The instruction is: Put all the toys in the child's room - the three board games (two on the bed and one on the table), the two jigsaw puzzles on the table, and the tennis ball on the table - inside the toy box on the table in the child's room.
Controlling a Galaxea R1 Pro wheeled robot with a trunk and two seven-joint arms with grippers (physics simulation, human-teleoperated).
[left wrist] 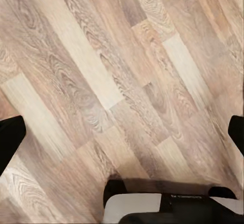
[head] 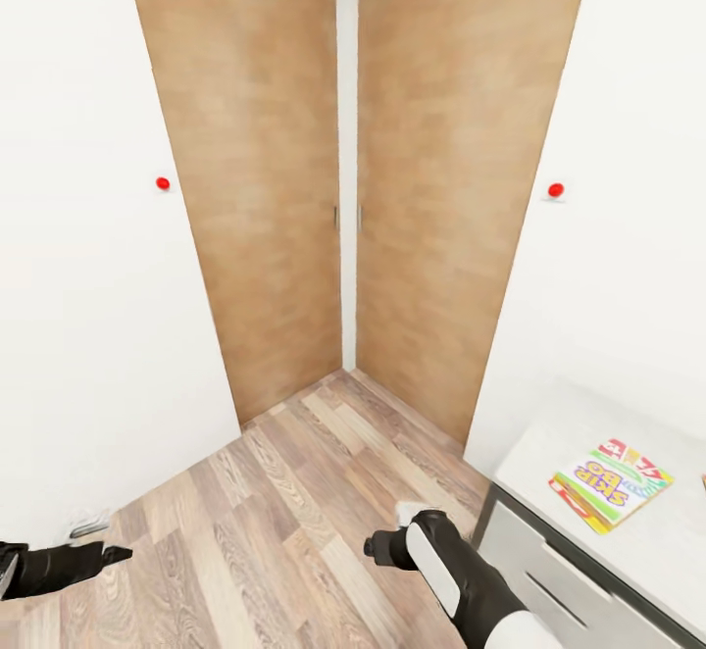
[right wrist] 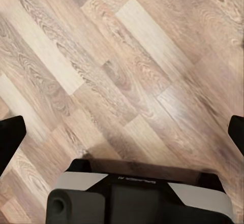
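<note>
Head view, and on the left side the left gripper hangs low over the wooden floor, jaws spread and holding nothing. Its wrist camera confirms it: both fingertips sit wide apart above bare planks. Straight ahead stand two wooden wardrobe doors in the corner, well beyond either set of jaws. Next comes the right gripper, also released, fingertips parted over the floor. Just right of those jaws is the table, with the SKIP BO board game lying flat on top. The risk from here, I'd say: swing toward that game too tight and the right arm clips the table's edge.
</note>
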